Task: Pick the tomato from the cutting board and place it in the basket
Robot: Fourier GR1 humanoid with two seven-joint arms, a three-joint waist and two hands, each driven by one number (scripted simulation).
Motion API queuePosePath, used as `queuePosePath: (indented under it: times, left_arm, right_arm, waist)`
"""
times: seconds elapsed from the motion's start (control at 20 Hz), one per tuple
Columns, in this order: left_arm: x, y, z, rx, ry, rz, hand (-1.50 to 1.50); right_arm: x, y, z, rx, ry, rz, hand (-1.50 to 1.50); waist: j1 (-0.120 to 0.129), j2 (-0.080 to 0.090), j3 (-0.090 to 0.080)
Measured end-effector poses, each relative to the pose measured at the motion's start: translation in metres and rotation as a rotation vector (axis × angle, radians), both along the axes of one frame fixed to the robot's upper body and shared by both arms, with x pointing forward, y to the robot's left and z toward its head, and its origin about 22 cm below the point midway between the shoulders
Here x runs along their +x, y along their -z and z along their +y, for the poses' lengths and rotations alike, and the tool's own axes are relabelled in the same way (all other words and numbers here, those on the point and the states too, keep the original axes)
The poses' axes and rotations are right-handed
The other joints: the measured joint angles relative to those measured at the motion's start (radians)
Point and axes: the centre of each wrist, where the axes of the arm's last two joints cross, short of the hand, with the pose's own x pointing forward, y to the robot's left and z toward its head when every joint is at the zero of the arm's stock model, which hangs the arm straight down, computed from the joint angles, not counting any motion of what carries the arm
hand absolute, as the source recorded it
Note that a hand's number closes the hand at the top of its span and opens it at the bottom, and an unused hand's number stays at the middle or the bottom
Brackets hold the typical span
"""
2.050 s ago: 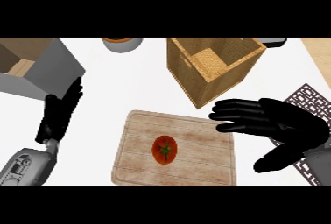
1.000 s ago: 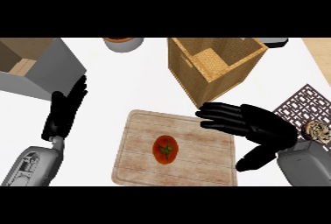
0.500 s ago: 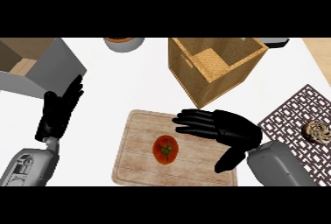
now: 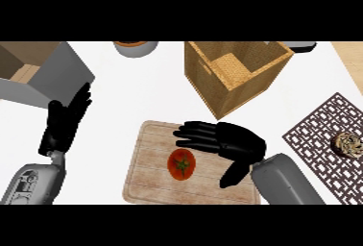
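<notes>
Fingers spread and lightly bent, the right hand (image 4: 237, 142) hangs over the upper right part of the cutting board (image 4: 145, 180), its fingertips pointing toward the view's left and its thumb reaching down along the board's right side. It holds nothing. The tomato (image 4: 181, 164) lies on the board near its middle, red with a green stem spot facing up. In the view it sits just beneath the fingers and left of the thumb, and I cannot tell whether the hand touches it. The board lies flat on the white desk (image 4: 149, 96). The basket (image 4: 212, 93), a tall woven box with an open top, stands on the desk just beyond the board's upper right corner, apart from the tomato. The left hand (image 4: 65, 124) rests at the view's left, open with straight fingers up, beside a grey box (image 4: 64, 73). At the right a dark lattice mat (image 4: 312, 132) carries a small round thing (image 4: 347, 144).
</notes>
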Motion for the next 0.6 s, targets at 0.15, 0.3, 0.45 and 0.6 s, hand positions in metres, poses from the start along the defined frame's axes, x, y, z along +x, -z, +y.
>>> queuePosePath:
  times: [0.15,0.3,0.45,0.6]
  left_arm:
    - [-0.007,0.002,-0.003,0.001,-0.003,0.000,0.00]
    - [-0.004,0.002,-0.003,0.006,-0.001,-0.005,0.00]
    - [-0.001,0.004,0.002,0.008,-0.003,-0.003,0.00]
    - [0.000,0.002,0.001,0.009,-0.006,-0.003,0.00]
  right_arm:
    - [-0.003,0.003,0.008,0.002,-0.007,0.000,-1.50]
    - [-0.004,0.008,0.013,-0.003,-0.009,0.002,-1.50]
    - [-0.006,0.012,0.022,-0.007,-0.013,0.009,-1.50]
    - [-0.009,0.012,0.028,-0.023,-0.011,0.011,-1.50]
  waist:
    - [0.000,0.000,0.000]
    - [-0.001,0.000,0.000]
    - [-0.001,0.000,0.000]
    - [-0.002,0.000,0.000]
